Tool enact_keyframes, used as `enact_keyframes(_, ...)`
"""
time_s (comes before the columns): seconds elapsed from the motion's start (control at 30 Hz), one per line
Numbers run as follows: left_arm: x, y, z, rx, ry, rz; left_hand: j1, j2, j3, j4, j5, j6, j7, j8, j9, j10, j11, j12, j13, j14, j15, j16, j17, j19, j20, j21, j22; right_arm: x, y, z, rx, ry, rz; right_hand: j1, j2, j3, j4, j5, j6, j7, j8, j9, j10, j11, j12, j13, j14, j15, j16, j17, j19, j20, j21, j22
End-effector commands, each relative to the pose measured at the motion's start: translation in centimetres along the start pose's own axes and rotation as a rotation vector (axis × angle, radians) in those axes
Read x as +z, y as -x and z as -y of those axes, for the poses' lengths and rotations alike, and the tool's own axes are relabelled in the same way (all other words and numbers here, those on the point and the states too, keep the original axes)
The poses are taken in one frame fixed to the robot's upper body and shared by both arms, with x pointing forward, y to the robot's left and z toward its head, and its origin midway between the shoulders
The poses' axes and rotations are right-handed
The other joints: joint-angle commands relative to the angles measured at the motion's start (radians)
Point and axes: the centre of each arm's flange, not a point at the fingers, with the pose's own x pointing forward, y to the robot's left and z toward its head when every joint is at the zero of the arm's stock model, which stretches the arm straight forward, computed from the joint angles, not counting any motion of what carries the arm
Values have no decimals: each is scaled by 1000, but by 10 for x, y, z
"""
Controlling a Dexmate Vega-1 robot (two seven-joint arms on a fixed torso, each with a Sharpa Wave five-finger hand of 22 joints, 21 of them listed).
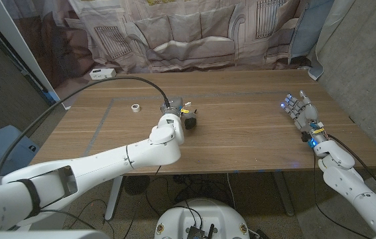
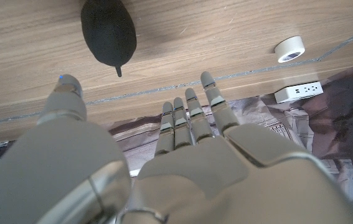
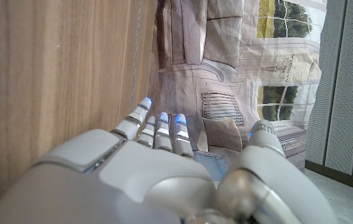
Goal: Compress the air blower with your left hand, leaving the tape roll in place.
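Fingers [image 2: 188, 118] of our left hand [image 2: 182, 155] are spread and straight, holding nothing; the hand hovers just short of the air blower [image 2: 108, 34], whose black bulb lies on the wooden table [image 2: 226, 37] with its nozzle tip pointing back toward our palm. From the head view the left hand [image 1: 182, 114] sits right at the air blower [image 1: 191, 120], near the middle of the table, and we cannot tell from there whether anything touches; the wrist view shows a clear gap.

Measured from the blower, the tape roll [image 2: 289, 49] stands well apart, off toward the table's far left part, beside a pale line running across the wood. A white power strip [image 2: 297, 91] lies beyond the table edge, past the tape roll.

Our right hand [image 1: 300, 109] waits far from the blower, near the table's right edge, fingers extended and holding nothing.

We judge this to be the approach step, before any grasp. The next move calls for advancing the left hand over the bulb and closing thumb and fingers around its widest part to squeeze, staying clear of the tape roll.
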Motion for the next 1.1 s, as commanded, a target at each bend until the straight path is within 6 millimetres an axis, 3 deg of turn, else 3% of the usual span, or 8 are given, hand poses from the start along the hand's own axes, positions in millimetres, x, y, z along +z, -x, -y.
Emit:
enact_keyframes(0.03, 4, -1, 13, -33, -6, 5, 14, 3, 5, 3, -2, 14, -1, 4, 4, 12, -6, -1, 4, 6, -6, -1, 1, 9, -5, -4, 2, -2, 3, 1, -6, -6, -1, 4, 9, -5, 2, -1, 5, 0, 4, 2, 8, 0, -2, 2, 4, 4, -1, 2, 10, 3, 0, 1)
enact_keyframes(0.47, 9, -4, 30, -55, -54, -11, 32, 15, 12, 1, -4, 21, -1, 4, 4, 15, -8, -1, 4, 10, -12, -1, 1, 16, 0, -7, 2, -2, 7, 2, -11, -8, -3, 4, 10, -6, 2, -1, 7, 0, 4, 3, 12, 2, -2, 3, 6, 4, -2, 2, 13, 5, -1, 1)
enact_keyframes(0.63, 15, -3, 35, -11, -145, -21, 47, 24, 18, -1, -6, 32, -9, 7, 4, 27, -17, 2, 4, 21, -20, 1, 1, 19, 0, -10, 2, -4, 10, 2, -16, -9, -4, 4, 10, -6, 2, -1, 8, 0, 5, 3, 13, 3, -3, 3, 8, 3, -2, 2, 13, 5, -2, 1)
enact_keyframes(1.1, 13, -6, 45, -53, -114, -3, 80, 36, 28, -6, -10, 62, -16, 12, 4, 53, -25, 8, 4, 44, -27, 5, 0, 34, -10, -14, 2, -3, 13, 2, -19, -5, -6, 5, 11, -6, 1, -1, 10, -1, 5, 3, 14, 3, -4, 3, 11, 4, -3, 2, 15, 7, -3, 2)
